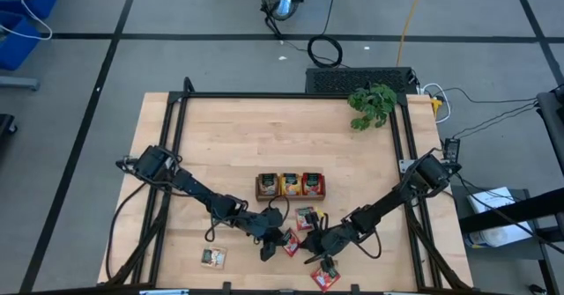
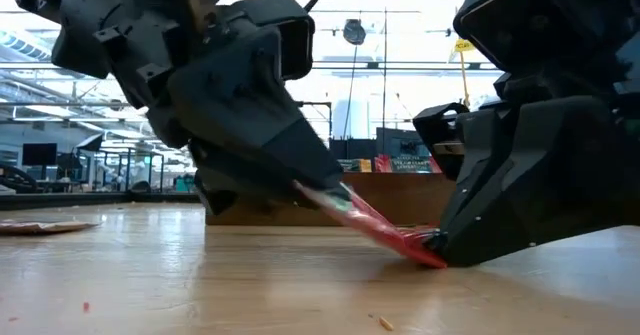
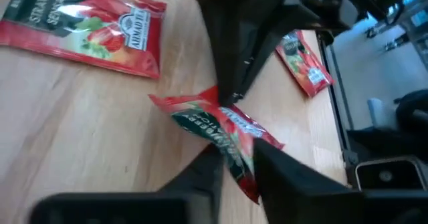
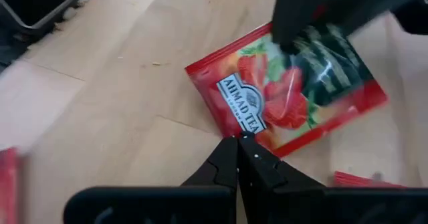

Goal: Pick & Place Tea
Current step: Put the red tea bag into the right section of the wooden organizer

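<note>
Near edge of the counter [image 1: 176, 154], centre: your left claw [image 1: 269, 253] is clamped on a red tea sachet [image 3: 224, 127], tilted, one corner down on the wood. Your right claw [image 4: 239, 146] has its fingers pressed together at that sachet's edge. Just beyond, and nearer to the front right, more red sachets [image 1: 306, 217] lie flat. Farther back sits the brown tray [image 1: 292, 186], all three compartments holding tea.
</note>
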